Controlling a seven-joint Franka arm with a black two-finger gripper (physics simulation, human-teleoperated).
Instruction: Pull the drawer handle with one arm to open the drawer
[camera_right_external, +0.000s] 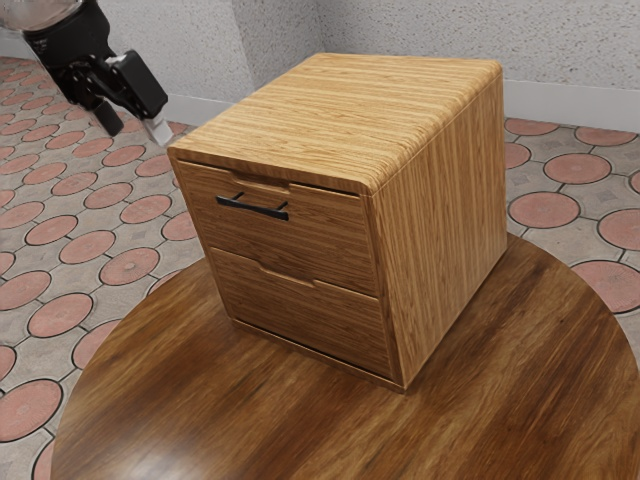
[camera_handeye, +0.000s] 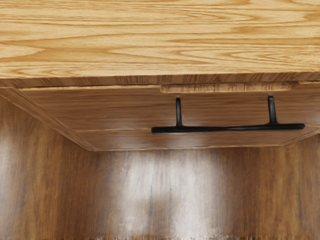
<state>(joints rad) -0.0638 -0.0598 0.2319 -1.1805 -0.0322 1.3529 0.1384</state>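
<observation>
Bamboo-striped wood all over this cabinet (camera_right_external: 350, 110), which sits on a round dark wooden table (camera_right_external: 300, 430) with a reddish tiled floor (camera_right_external: 60, 250) around it. It has two drawers stacked on the front: the upper drawer (camera_right_external: 300, 230) carries a thin black bar handle (camera_right_external: 252, 208) near its top edge, toward the exterior view's left, and the lower drawer (camera_right_external: 310, 315) sits right under it. Both fronts look flush with the cabinet body to me, so the upper one reads as closed. My end effector (camera_right_external: 150, 125) hangs in the air at the exterior view's upper left, well apart from the cabinet and higher than the handle, not touching anything. Honestly I can't tell from here whether it's apart or together. From the wrist view I'm looking down over the cabinet's top (camera_handeye: 160, 40) onto the drawer front (camera_handeye: 100, 110), and the handle (camera_handeye: 227, 128) shows clearly as a bar on two short posts, standing out from the wood, with the shiny table surface (camera_handeye: 160, 195) below it.
</observation>
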